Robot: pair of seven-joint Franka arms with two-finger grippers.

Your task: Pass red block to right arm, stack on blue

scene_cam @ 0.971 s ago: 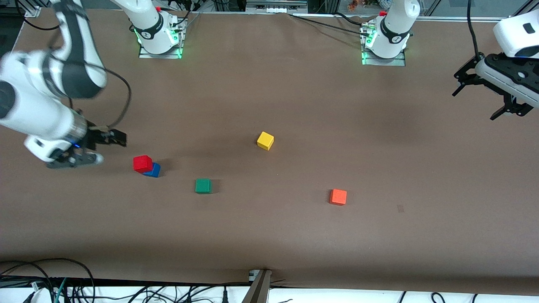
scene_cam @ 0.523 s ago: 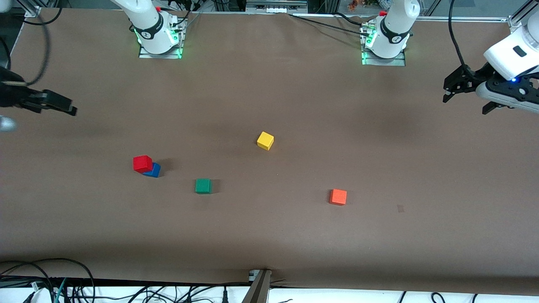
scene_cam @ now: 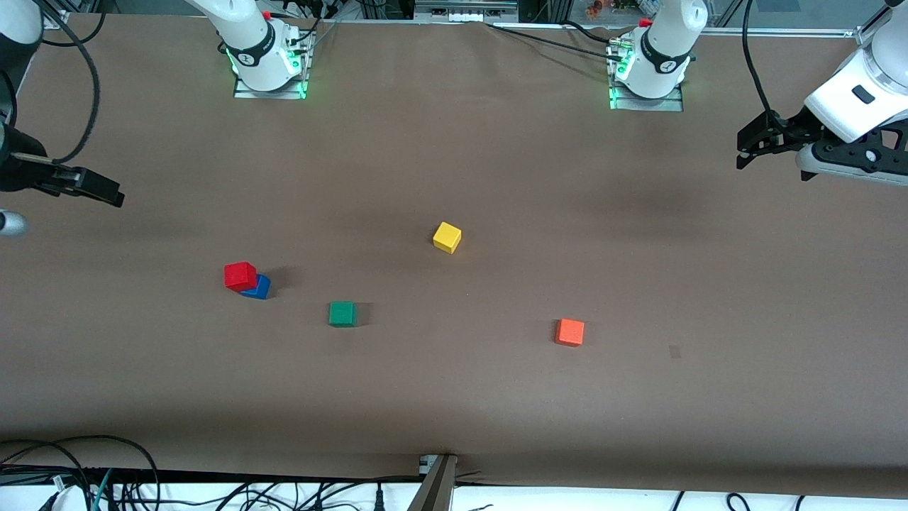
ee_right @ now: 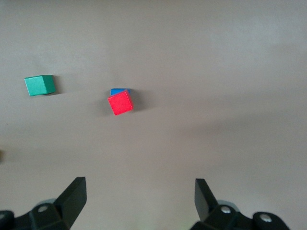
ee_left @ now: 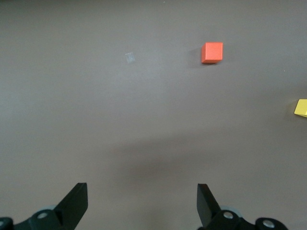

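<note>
The red block (scene_cam: 240,275) sits on top of the blue cube (scene_cam: 259,287), set askew so that part of the blue shows beside it. Both also show in the right wrist view, the red block (ee_right: 120,103) over the blue cube (ee_right: 120,91). My right gripper (scene_cam: 67,209) is open and empty, raised over the table edge at the right arm's end, well apart from the stack; its jaws (ee_right: 139,182) stand wide. My left gripper (scene_cam: 771,172) is open and empty, raised over the left arm's end of the table (ee_left: 141,186).
A green cube (scene_cam: 342,313) lies beside the stack, toward the table's middle. A yellow cube (scene_cam: 447,237) lies at the middle. An orange cube (scene_cam: 569,331) lies toward the left arm's end, also in the left wrist view (ee_left: 212,52).
My right gripper has drawn away from the stack, up and toward the right arm's end of the table. My left gripper has shifted slightly and turned. The cubes have not moved.
</note>
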